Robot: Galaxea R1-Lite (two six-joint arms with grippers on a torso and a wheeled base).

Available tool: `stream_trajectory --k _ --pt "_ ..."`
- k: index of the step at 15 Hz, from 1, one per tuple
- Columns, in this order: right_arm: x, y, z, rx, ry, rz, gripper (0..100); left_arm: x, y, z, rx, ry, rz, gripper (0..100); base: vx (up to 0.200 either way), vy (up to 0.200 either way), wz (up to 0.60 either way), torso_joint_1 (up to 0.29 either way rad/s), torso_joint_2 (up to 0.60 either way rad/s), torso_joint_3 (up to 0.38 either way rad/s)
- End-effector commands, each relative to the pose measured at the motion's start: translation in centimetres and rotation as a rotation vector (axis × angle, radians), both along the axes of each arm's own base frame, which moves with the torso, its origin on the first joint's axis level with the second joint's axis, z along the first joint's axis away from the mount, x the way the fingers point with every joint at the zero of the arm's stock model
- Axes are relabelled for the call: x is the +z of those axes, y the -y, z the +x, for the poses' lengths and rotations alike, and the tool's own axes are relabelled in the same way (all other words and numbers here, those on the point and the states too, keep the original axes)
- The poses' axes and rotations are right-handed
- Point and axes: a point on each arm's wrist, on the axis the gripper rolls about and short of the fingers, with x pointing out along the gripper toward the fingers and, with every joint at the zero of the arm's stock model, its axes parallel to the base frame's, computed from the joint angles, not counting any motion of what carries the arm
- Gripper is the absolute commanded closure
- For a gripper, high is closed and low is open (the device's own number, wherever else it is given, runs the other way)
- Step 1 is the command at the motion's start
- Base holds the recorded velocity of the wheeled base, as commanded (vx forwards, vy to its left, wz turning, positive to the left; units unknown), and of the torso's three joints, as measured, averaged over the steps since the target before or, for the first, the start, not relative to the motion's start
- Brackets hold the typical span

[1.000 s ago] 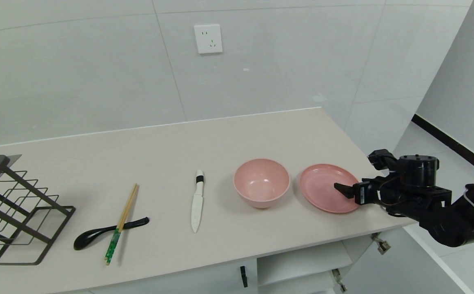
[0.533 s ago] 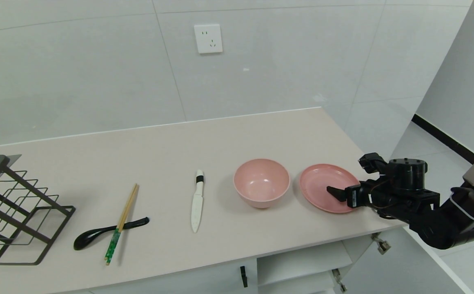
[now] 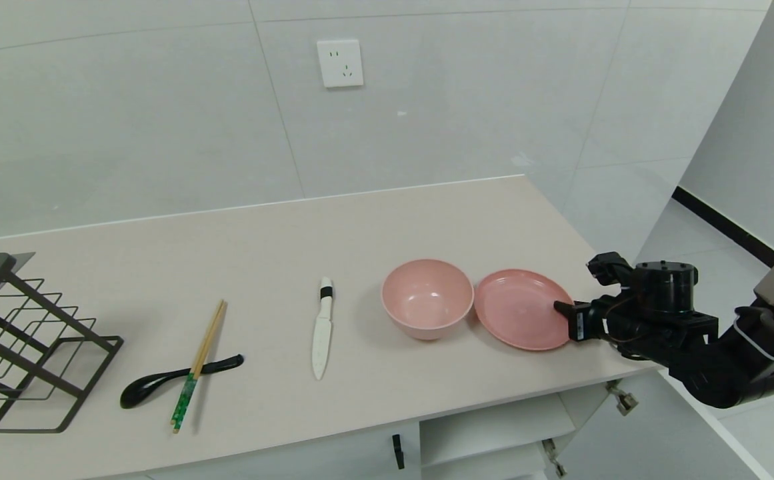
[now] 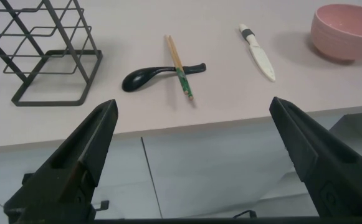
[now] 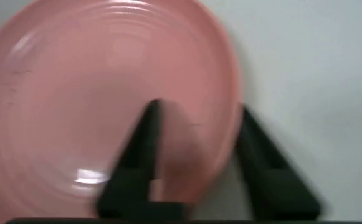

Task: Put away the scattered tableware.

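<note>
The pink plate (image 3: 520, 308) has slid toward 9 o'clock across the counter (image 3: 260, 240) in the last half second. Its rim now sits against the pink bowl (image 3: 427, 297), where a strip of bare counter separated the two a moment ago. The shove appears to have come from the right end effector (image 5: 199, 118), now at the plate's 3 o'clock rim with its jaws partly open. One finger is over the plate's well and the other is outside the rim. They straddle the edge but have not closed on it, as far as the blurred wrist view allows. The plate lies near the counter's 3 o'clock end, close to the front edge; its far side has not tipped up against the bowl. By this evidence the plate is the first piece being taken. The bowl now serves as a stop that may help the fingers bite the rim, though a further push could nudge the bowl too. Nothing has been put away. The white knife (image 3: 322, 327) at the bowl's 9 o'clock, the chopsticks (image 3: 199, 365) lying across the black spoon (image 3: 160, 383) beyond it, and the wire rack (image 3: 20, 340) at the counter's 9 o'clock end lie where they were. The left end effector (image 4: 193, 106) hangs wide open and holding nothing, out in front of the counter's 6 o'clock edge, short of the spoon and chopsticks.
</note>
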Motion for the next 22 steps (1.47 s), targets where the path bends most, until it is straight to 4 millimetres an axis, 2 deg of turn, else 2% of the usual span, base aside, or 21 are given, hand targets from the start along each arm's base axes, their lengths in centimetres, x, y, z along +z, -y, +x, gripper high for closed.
stream_trajectory --k 1,3,5,7,9,10,11,14,15,16,18,20,21,22 --pt "-0.1 0.5 0.0 -0.016 -0.007 -0.003 100 0.0 0.0 0.0 0.001 -0.001 0.0 0 0.0 0.0 0.0 0.0 0.0 0.0" --pt "-0.4 1.1 0.2 -0.036 -0.015 -0.006 100 0.0 0.0 0.0 0.001 -0.001 0.0 0 0.0 0.0 0.0 0.0 0.0 0.0" --pt "0.2 2.1 0.2 -0.06 0.007 -0.006 100 0.0 0.0 0.0 0.001 -0.001 0.0 0 0.0 0.0 0.0 0.0 0.0 0.0" --pt "3.4 2.3 -0.6 -0.063 0.092 0.006 100 0.0 0.0 0.0 0.001 -0.003 0.001 0 0.0 0.0 0.0 0.0 0.0 0.0" --pt "9.1 2.5 -2.7 -0.057 0.259 0.027 100 0.0 0.0 0.0 0.001 -0.001 0.0 0 0.0 0.0 0.0 0.0 0.0 0.0" --pt "11.1 2.8 -3.9 -0.062 0.32 0.036 100 0.0 0.0 0.0 0.001 -0.001 0.0 0 0.0 0.0 0.0 0.0 0.0 0.0" --pt "12.0 3.2 -5.2 -0.065 0.345 0.038 100 0.0 0.0 0.0 0.001 -0.001 0.001 0 0.0 0.0 0.0 0.0 0.0 0.0" --pt "12.1 3.3 -9.3 -0.044 0.36 0.042 100 0.0 0.0 0.0 -0.001 0.0 0.003 0 0.0 0.0 0.0 0.0 0.0 0.0" --pt "12.1 3.3 -9.5 -0.042 0.36 0.043 100 0.0 0.0 0.0 -0.001 0.002 0.004 0 0.0 0.0 0.0 0.0 0.0 0.0" --pt "13.5 3.5 -10.6 -0.044 0.431 0.063 100 0.8 0.0 0.0 0.001 0.081 0.028 0 0.0 0.0 0.0 0.0 0.0 0.0" --pt "14.4 3.8 -11.8 -0.05 0.478 0.101 100 2.2 0.1 -0.2 -0.023 0.217 0.058 0 0.0 0.0 0.0 0.0 0.0 0.0" --pt "13.4 3.8 -12.7 -0.034 0.459 0.103 100 2.6 0.3 -0.3 -0.116 0.258 0.076 0 0.0 0.0 0.0 0.0 0.0 0.0" --pt "12.4 3.8 -13.6 -0.025 0.447 0.102 100 3.0 0.5 -0.5 -0.233 0.259 0.097 0 0.0 0.0 0.0 0.0 0.0 0.0" --pt "12.6 4.0 -14.4 -0.025 0.462 0.109 100 3.8 0.7 -0.3 -0.289 0.224 0.099 0 0.0 0.0 0.0 0.0 0.0 0.0"
